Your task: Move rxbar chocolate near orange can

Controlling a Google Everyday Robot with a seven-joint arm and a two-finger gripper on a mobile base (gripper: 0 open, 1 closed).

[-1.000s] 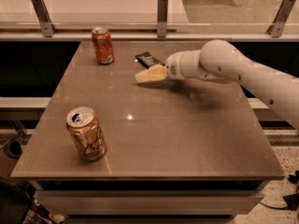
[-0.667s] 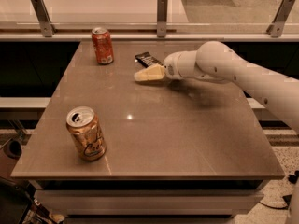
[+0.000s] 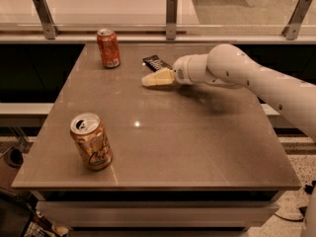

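The rxbar chocolate [image 3: 156,62], a small flat black bar, lies on the table near the far middle. The orange can [image 3: 91,141], golden-orange with dark cursive script and a silver top, stands upright at the near left. My gripper [image 3: 148,80], cream-coloured, reaches in from the right on a white arm and hovers low just in front of the bar, its tip a little to the bar's near left. It holds nothing that I can see.
A slimmer red-orange can [image 3: 108,48] stands upright at the far left of the brown table [image 3: 197,142]. A glass railing with metal posts [image 3: 171,17] runs behind the table's far edge.
The gripper has barely moved, staying low next to the bar. The bar and both cans have not moved.
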